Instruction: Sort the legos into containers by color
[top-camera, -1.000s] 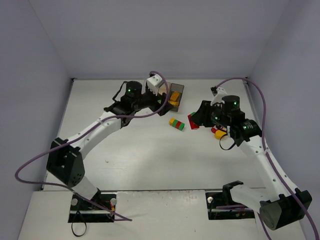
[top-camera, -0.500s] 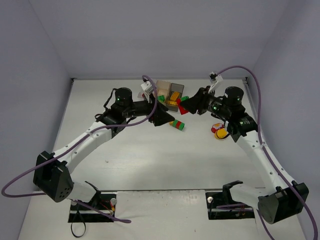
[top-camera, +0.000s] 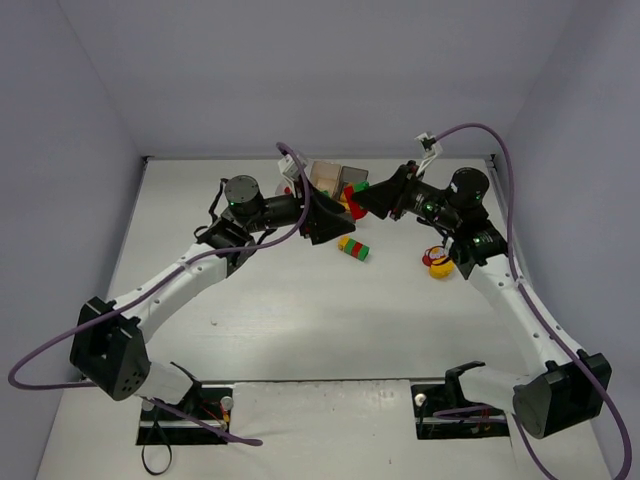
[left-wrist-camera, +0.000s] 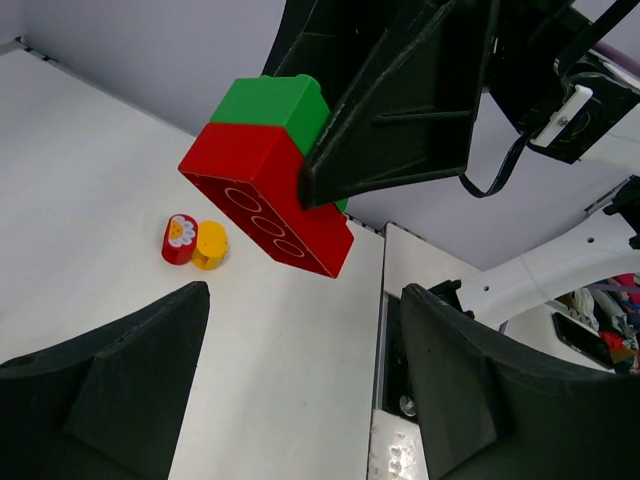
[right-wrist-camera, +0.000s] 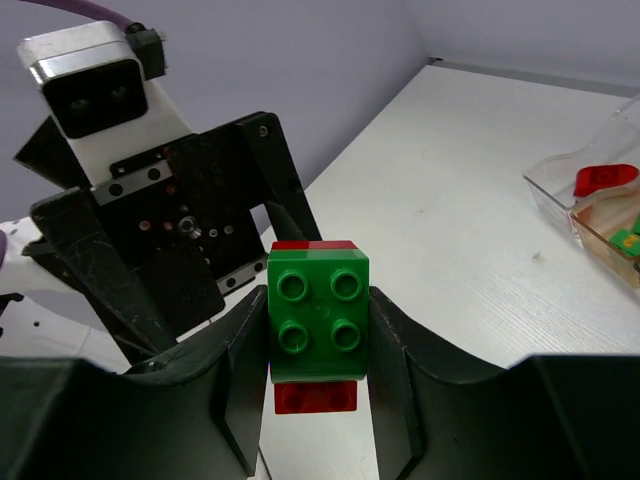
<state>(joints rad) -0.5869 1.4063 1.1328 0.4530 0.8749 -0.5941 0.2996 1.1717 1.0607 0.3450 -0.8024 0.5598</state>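
My right gripper is shut on a green-on-red lego stack and holds it in the air in front of the containers. The stack is in the middle of the right wrist view, pinched between both fingers. My left gripper is open and empty, facing the stack from just left of it. In the left wrist view the stack hangs from the right gripper's finger, beyond my open left gripper. A yellow-green-red stack lies on the table below.
A red round piece and a yellow piece lie to the right, also in the left wrist view. A clear box holding a red piece and an orange-tinted box show at the back, near the middle. The grippers partly hide the boxes from above.
The right gripper carried the green-red stack left and up. The left gripper drew back from the containers and turned to face it.
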